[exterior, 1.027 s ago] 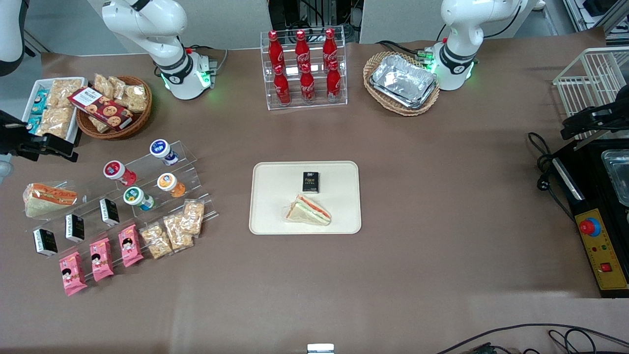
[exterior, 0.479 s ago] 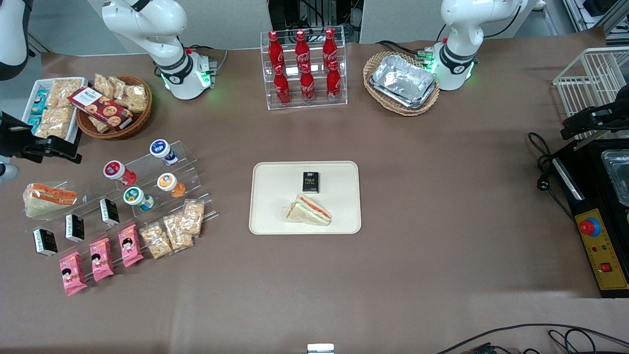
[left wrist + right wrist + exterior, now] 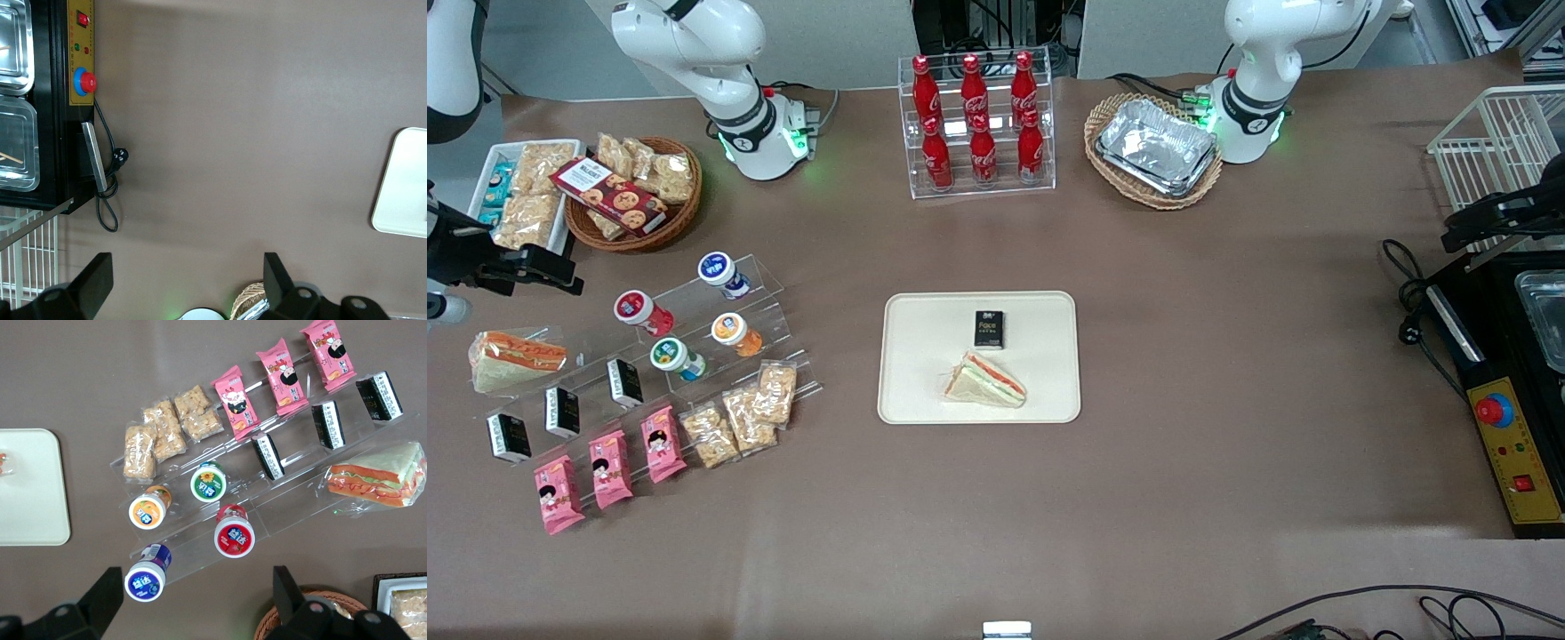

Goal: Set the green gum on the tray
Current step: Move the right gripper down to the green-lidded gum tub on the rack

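Observation:
The green gum [image 3: 676,357] is a small bottle with a white cap marked green. It lies on a clear stepped stand [image 3: 769,289] toward the working arm's end of the table, and it shows in the right wrist view [image 3: 208,483] too. The cream tray [image 3: 911,324] sits mid-table, and its corner is in the right wrist view [image 3: 30,487]. My gripper [image 3: 534,265] hovers above the table beside the stand, farther from the front camera than the gum. It is open and empty [image 3: 197,600].
Red-capped [image 3: 640,311], blue-capped [image 3: 722,274] and orange-capped [image 3: 736,333] bottles share the stand with black boxes and snack packs. A sandwich [image 3: 985,380] and a black box [image 3: 989,329] lie on the tray. A wicker snack basket [image 3: 633,191] is near the gripper.
My gripper has shifted slightly toward the stand. Nothing on the table has moved.

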Controlling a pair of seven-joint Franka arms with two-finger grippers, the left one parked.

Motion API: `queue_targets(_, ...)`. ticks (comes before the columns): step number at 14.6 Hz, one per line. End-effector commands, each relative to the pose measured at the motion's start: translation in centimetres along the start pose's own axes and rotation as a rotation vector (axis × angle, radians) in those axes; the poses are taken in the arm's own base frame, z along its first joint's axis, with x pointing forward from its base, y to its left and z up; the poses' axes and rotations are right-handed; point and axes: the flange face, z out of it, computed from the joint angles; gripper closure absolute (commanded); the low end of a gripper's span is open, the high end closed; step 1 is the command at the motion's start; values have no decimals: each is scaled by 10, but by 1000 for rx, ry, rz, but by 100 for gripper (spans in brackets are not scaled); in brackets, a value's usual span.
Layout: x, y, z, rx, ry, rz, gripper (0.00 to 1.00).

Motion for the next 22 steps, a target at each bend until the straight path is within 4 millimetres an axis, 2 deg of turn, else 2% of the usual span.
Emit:
queue_targets(1,-3,0,8,14,9,-40,0)
queue_targets(4,-1,1,38,12,26,-63,0)
queue_targets(9,2,5,129,-4,86,-120,0)
queue_targets(13,1,6,186,-9,95,-121,0)
queue_targets(17,0,3,216,-11,90,-126,0)
queue_targets(22,6,-4,236,-12,88,-137,0)
